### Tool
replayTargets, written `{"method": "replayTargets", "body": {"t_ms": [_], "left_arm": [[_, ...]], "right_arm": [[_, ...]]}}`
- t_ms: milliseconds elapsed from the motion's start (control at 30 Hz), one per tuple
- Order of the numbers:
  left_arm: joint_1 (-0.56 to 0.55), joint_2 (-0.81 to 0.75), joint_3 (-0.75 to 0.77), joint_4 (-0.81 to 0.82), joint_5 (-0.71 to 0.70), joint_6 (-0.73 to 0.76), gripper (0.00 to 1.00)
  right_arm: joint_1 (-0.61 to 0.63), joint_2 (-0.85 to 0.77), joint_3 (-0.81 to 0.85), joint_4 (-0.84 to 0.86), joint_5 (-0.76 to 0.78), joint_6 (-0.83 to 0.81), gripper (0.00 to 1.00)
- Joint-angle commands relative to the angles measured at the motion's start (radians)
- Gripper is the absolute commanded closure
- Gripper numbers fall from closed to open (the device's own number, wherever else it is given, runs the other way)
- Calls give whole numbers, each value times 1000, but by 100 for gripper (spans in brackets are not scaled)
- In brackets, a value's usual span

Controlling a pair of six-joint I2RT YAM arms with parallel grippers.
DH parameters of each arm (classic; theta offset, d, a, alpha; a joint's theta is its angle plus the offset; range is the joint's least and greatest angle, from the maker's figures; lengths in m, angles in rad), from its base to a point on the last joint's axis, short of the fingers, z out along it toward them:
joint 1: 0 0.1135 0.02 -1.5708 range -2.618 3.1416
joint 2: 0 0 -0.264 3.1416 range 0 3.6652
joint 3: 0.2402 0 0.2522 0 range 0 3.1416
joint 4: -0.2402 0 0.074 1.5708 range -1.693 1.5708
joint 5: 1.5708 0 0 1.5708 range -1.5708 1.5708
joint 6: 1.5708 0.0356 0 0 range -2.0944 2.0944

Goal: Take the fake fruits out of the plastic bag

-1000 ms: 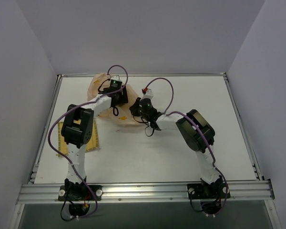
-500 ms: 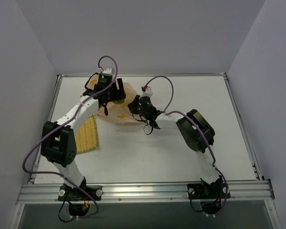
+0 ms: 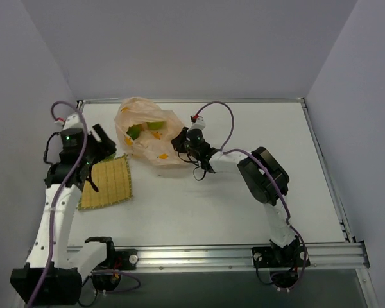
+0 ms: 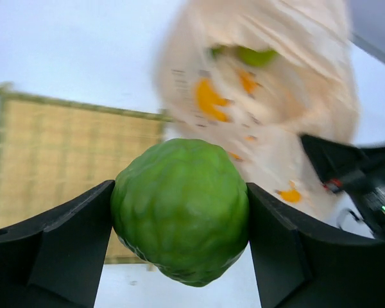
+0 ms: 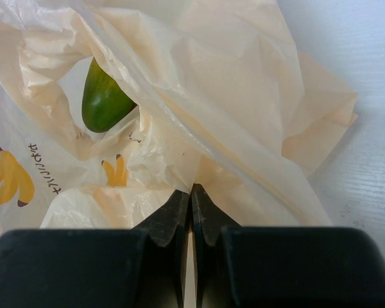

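Note:
The plastic bag (image 3: 155, 149) lies crumpled at the back of the table, with two green fake fruits (image 3: 155, 126) showing in its open mouth. My right gripper (image 3: 181, 142) is shut on a fold of the bag's right edge (image 5: 231, 96); its fingertips (image 5: 191, 192) pinch the film, and one green fruit (image 5: 102, 96) shows through the bag ahead. My left gripper (image 3: 101, 142) hovers left of the bag, over the mat's far edge. It is shut on a bumpy green fake fruit (image 4: 179, 208) held between both fingers (image 4: 64, 237), clear of the bag (image 4: 269, 96).
A square yellow woven mat (image 3: 106, 183) lies flat at the left, below and in front of the held fruit (image 4: 64, 160). The table's raised rim (image 3: 77, 109) runs close behind the left gripper. The right arm's cable (image 3: 212, 109) loops above the bag's right side.
My left arm has swung out of the bag's mouth and leftward to above the mat's far edge, carrying the green fruit. The bag's mouth now lies uncovered. The right gripper has stayed put.

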Motion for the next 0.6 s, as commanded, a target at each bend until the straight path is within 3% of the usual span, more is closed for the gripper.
{"method": "replayTargets", "body": {"t_ms": [0,100,167,233,367,567], "left_arm": [[132,-107,-111,-71,-136,-50,67],[251,-120,-235,-22,-156,-93,66],[327,-86,-265,21,-115,-119,66],[362,-66,-278,61,-167,-153,66],[365,44,-276,179,-161,-177,66],[364,191,-223,219,-245,-145,65]], "right_arm": [[9,-64,-10,28,-9,3,100],[14,-53,2,13,-9,-11,100],[17,-39,22,-11,-39,-35,100],[17,-18,30,-21,-58,-38,100],[17,-18,4,2,-79,-45,100],[18,-22,-1,8,-107,-69,100]]}}
